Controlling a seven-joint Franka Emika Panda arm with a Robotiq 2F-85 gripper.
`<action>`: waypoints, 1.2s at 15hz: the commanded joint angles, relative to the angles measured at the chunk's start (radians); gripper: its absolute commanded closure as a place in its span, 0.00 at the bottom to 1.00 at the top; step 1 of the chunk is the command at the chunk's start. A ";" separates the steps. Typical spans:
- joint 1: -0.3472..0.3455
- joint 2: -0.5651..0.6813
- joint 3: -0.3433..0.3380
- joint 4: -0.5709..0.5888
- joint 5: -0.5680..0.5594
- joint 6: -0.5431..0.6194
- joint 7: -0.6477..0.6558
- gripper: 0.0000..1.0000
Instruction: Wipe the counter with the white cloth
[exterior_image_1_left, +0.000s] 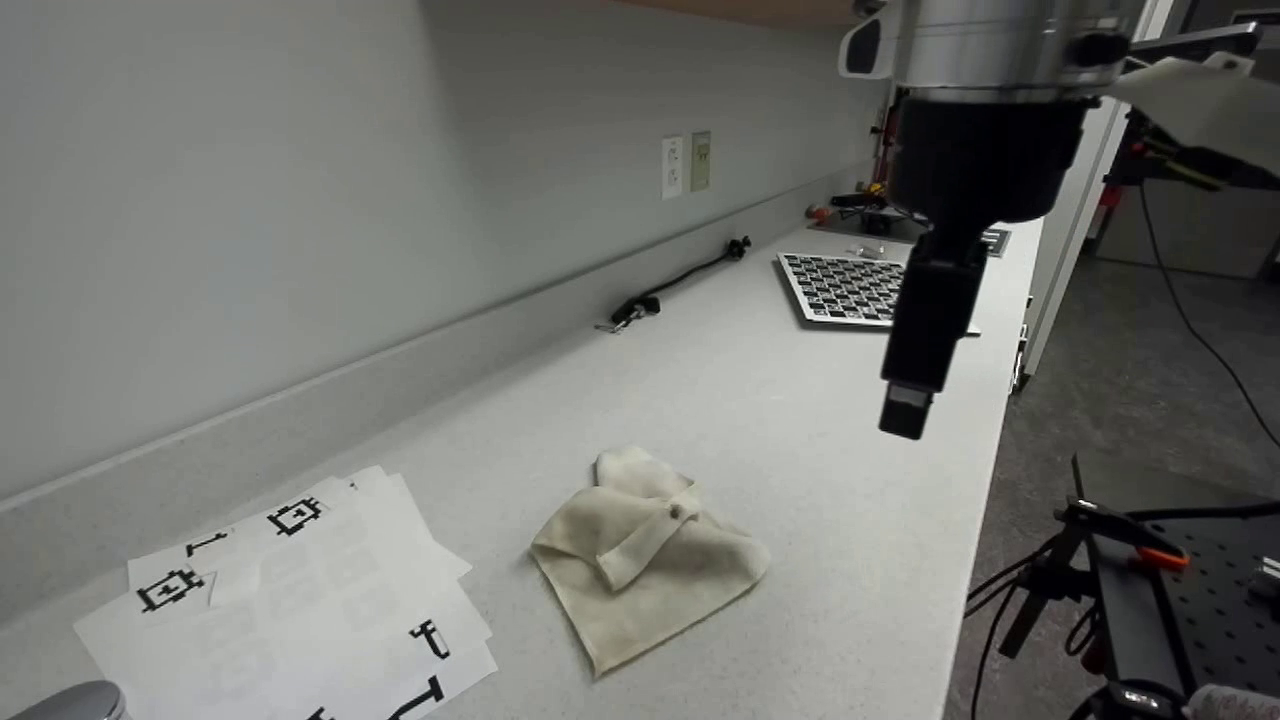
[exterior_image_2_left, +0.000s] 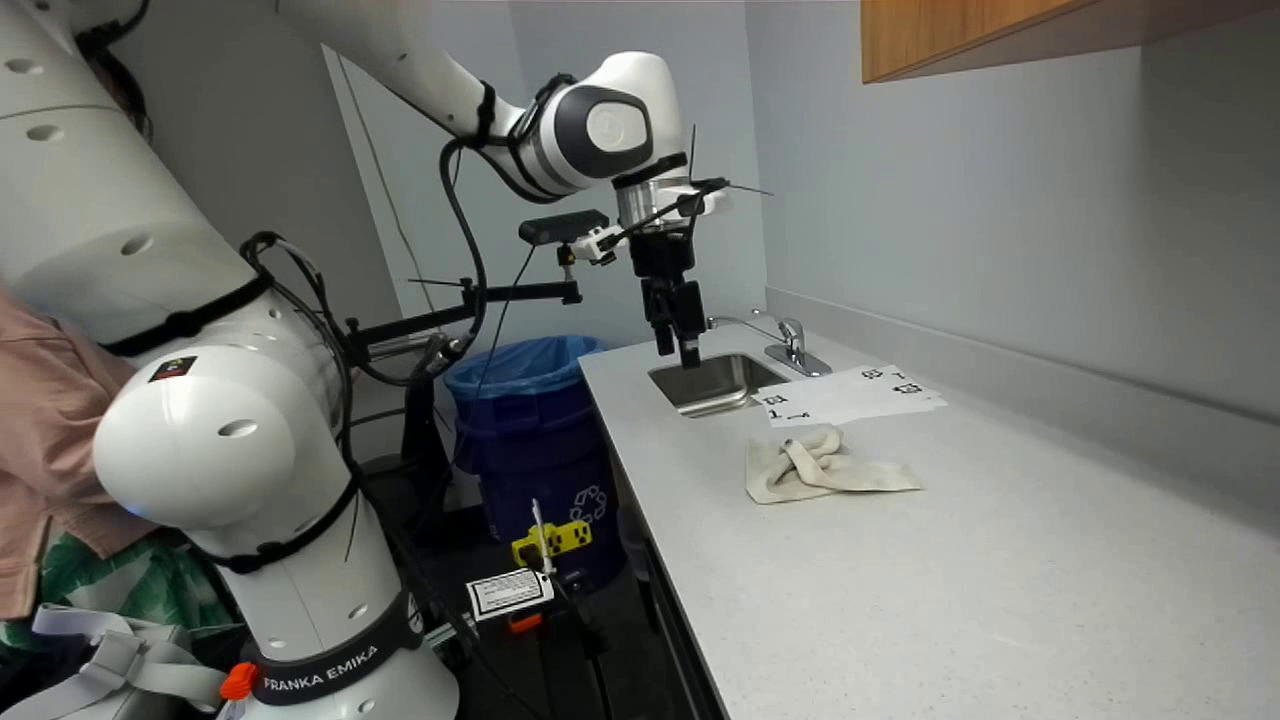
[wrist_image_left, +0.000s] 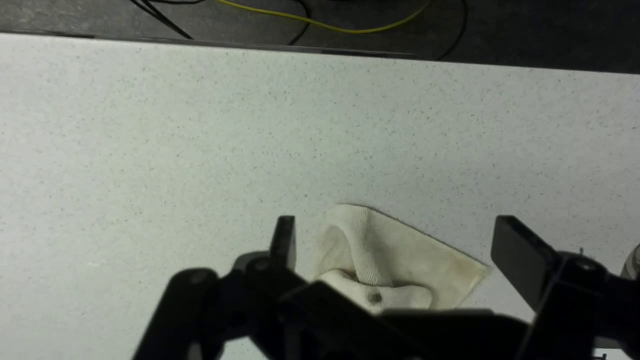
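- We are seeing the hand (wrist_image_left: 395, 235) hanging above the surface (wrist_image_left: 200, 150), its jaws spread wide and gripping nothing.
- We are judging this to be the approach, with grasping and wiping not yet begun.
- The white cloth (exterior_image_1_left: 650, 570) is lying rumpled on the surface, at eight o'clock from the hand in an exterior view; we are probably needing to line up over it, lower, and pinch a raised fold.
- In the wrist view the hand is masking part of the cloth; both exterior views are showing it unobstructed.
- Farther off, we are finding a checkered panel (exterior_image_1_left: 848, 290) at one o'clock from the cloth and a sink (exterior_image_2_left: 725, 385) at ten o'clock, each in an exterior view, the two never appearing together.
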 joint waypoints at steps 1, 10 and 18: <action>-0.001 0.161 -0.014 0.116 -0.066 0.038 -0.017 0.00; 0.029 0.473 -0.076 0.335 -0.187 0.111 -0.026 0.00; 0.061 0.551 -0.120 0.389 -0.182 0.104 -0.024 0.00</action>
